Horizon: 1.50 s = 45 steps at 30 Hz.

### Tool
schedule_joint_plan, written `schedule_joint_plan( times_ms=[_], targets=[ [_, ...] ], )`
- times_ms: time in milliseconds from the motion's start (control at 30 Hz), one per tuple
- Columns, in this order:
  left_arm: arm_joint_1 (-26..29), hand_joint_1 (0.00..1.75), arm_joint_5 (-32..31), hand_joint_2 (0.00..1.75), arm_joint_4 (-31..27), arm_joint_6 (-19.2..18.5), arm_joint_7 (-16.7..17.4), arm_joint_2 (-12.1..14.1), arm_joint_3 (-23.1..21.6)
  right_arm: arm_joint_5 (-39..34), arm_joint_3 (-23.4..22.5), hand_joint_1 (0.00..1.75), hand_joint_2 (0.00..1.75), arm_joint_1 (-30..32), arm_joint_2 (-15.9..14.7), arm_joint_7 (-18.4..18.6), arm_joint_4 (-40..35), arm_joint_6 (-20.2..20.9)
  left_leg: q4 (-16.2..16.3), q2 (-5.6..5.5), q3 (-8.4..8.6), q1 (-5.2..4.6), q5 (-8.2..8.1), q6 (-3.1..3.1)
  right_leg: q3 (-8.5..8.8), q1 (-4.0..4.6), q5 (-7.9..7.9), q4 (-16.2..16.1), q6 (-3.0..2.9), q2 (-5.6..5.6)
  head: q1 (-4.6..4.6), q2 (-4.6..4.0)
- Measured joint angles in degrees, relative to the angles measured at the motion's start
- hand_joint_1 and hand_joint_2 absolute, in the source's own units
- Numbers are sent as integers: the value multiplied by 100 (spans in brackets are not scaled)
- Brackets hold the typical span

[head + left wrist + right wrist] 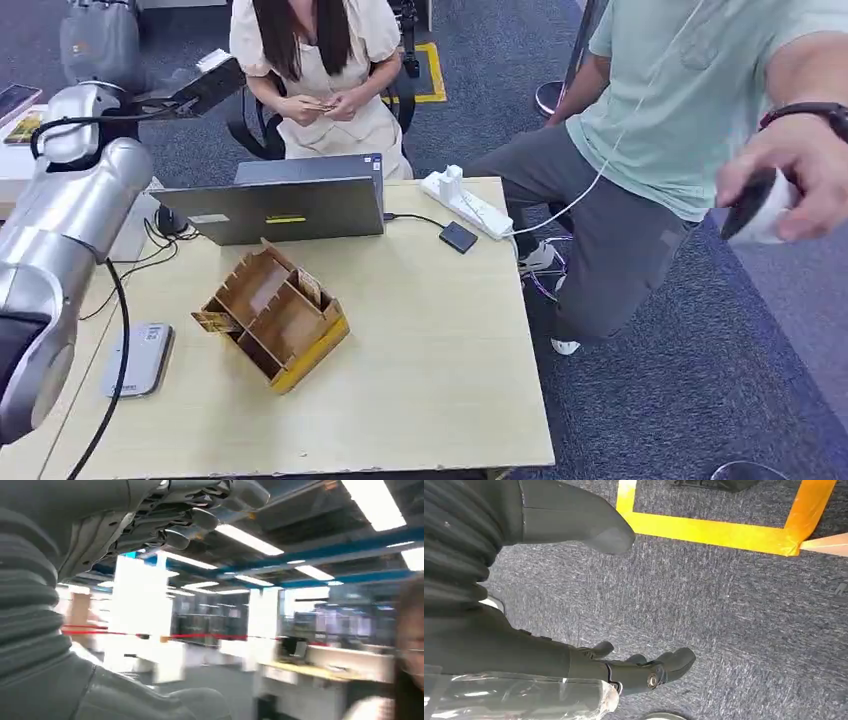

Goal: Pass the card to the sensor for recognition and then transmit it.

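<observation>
My left arm is raised at the table's far left corner, with my left hand (205, 88) stretched straight out, to the left of a seated person (320, 60) behind the laptop. A pale flat piece (213, 60) shows on the black bracket beside the hand; I cannot tell if it is a card. In the left wrist view the open fingers (190, 525) stretch outward, with the ceiling behind them, and no card shows. The seated person holds cards (322, 105) in both hands. A grey sensor pad (140, 358) lies on the table's near left. My right hand (634, 670) hangs over the carpet, fingers apart, holding nothing.
A wooden card box (275, 315) with cards in its slots sits mid-table. Behind it are a laptop (275, 205), a power strip (465, 205) and a small black device (458, 237). A second person (680, 130) leans in at the right, holding a controller (755, 205).
</observation>
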Motion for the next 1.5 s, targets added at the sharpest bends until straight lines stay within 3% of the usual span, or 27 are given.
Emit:
schedule_joint_plan(
  times_ms=[133, 267, 500, 600, 767, 900, 967, 1000, 1067, 1133, 1167, 1300, 1400, 1467, 1500],
  targets=[
    [-42, 0, -64, 175, 425, 171, 127, 594, 213, -68, -2, 0, 175, 47, 0, -20, 0, -15, -4, 23, 5, 2, -1, -2, -14, 0, -2, 5, -4, 28, -2, 2],
    [-42, 0, -81, 175, 714, 232, 64, 965, 368, -74, -2, 0, 175, 77, 0, -24, 4, -22, -5, 4, 0, 7, 2, -7, -15, 5, -8, 5, -10, 6, -4, 0],
    [-42, 0, -164, 175, 886, 232, 150, 1127, 427, -74, -2, 0, 175, 70, 2, -22, 4, -22, -4, -23, -10, 4, 6, -11, -6, 2, -5, 4, -8, -22, 2, 2],
    [-25, 0, -121, 175, 943, 330, 291, 1319, 473, -74, -2, 0, 175, 68, 2, 20, 4, -29, -5, -9, -13, 4, 6, -11, -8, 2, -4, 6, -8, -6, 11, 0],
    [332, 0, 464, 175, 1039, 551, 50, 2244, 965, -70, -48, 0, 175, 108, 2, 59, 7, -29, -21, 57, 24, 4, -16, -37, -14, 1, -10, 7, -19, 70, 4, 0],
    [784, 0, 878, 175, 1153, 649, -131, 2814, 1430, -63, -57, 0, 175, 156, 2, 59, 7, -26, -31, 27, 10, 16, -20, -45, 2, 11, -33, 12, -36, 41, -6, 2],
    [1405, 0, 1241, 175, 1172, 763, -284, 3335, 1734, -57, -59, 0, 175, 119, 2, 30, 7, -29, -55, 45, 55, 0, -40, -70, 26, -3, -47, 16, -60, 55, 51, 2],
    [1836, 0, 1481, 175, 1175, 852, -397, 3669, 1967, -57, -65, 0, 175, 106, 2, 2, 7, -31, -72, 111, 48, -16, -67, -92, 47, -18, -52, 24, -72, 116, 57, 2],
    [3012, 0, 2187, 175, 1313, 1102, -561, 4271, 2642, -59, -92, 0, 175, 166, 5, -5, 11, -37, -83, 243, 158, -34, -128, -80, 70, -34, -94, 12, -75, 250, -2, 0],
    [4288, 0, 2870, 175, 1490, 1380, -848, 4749, 3420, -63, -142, 0, 175, 239, 5, -11, 13, -39, -83, 308, 247, -38, -173, -74, 88, -41, -112, 13, -71, 312, -47, -2],
    [4863, 0, 3157, 175, 1609, 1508, -937, 4967, 3886, -68, -175, 0, 175, 289, -6, -22, 13, -48, -79, 274, 247, -34, -162, -65, 83, -34, -127, 7, -66, 280, -83, 0],
    [6418, 0, 3248, 175, 1695, 1731, -685, 5197, 4893, -79, -232, 0, 175, 273, -30, -37, 4, -57, -74, 99, 221, -11, -165, -51, 125, -8, -177, -18, -49, 107, -41, 0],
    [7382, 0, 3009, 175, 1688, 1856, -259, 5152, 5494, -129, -304, 0, 175, 231, -59, -50, -4, -79, -71, 48, 236, -4, -175, -48, 170, -3, -193, -28, -43, 55, -31, 2],
    [8218, 0, 2370, 175, 1144, 1535, 474, 4831, 6115, -181, -376, 0, 175, 231, -63, -55, -6, -103, -74, 49, 256, -26, -175, -47, 173, -20, -193, -33, -42, 58, -11, 0],
    [8413, 0, 1728, 175, 595, 1085, 773, 4462, 6542, -190, -411, 0, 175, 246, -65, -55, -7, -122, -76, 42, 257, -42, -172, -42, 177, -32, -199, -32, -32, 53, -33, 0]
  ],
)
